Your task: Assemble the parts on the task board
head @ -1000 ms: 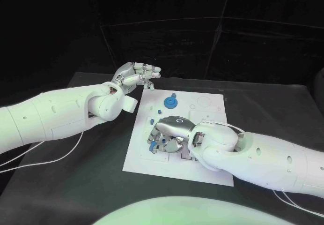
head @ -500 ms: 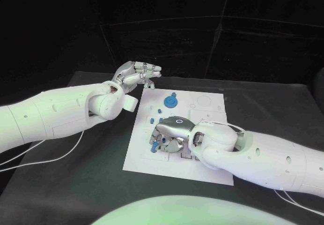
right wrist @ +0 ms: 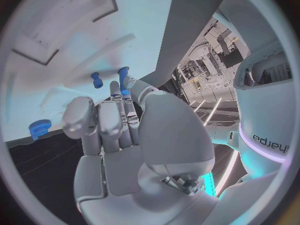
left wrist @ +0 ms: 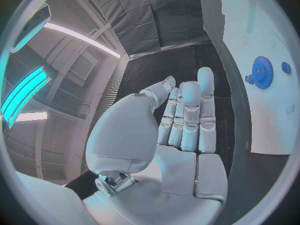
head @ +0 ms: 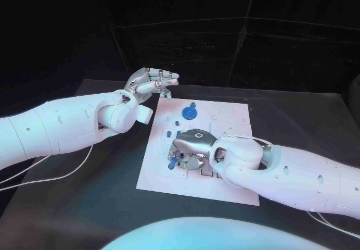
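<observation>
The white task board (head: 232, 130) lies mid-table. A blue gear (head: 190, 112) stands on its far part, also seen as the blue gear (left wrist: 261, 72) in the left wrist view. Small blue pegs (head: 177, 124) sit just nearer than it. My right hand (head: 193, 147) hangs over the board's left middle, fingers pointing down, pinching a blue peg (head: 173, 162). The right wrist view shows that peg (right wrist: 124, 80) between thumb and finger, another peg (right wrist: 96, 80) beside it. My left hand (head: 154, 82) is raised beyond the board's far left corner, fingers extended, holding nothing.
The black table (head: 90, 198) surrounds the board. A white cable (head: 45, 179) trails across the table under my left arm. A small knurled blue part (right wrist: 39, 130) sits near the board's edge in the right wrist view.
My right hand's fingers have shifted slightly over the board with the blue peg. The left hand has stayed where it was.
</observation>
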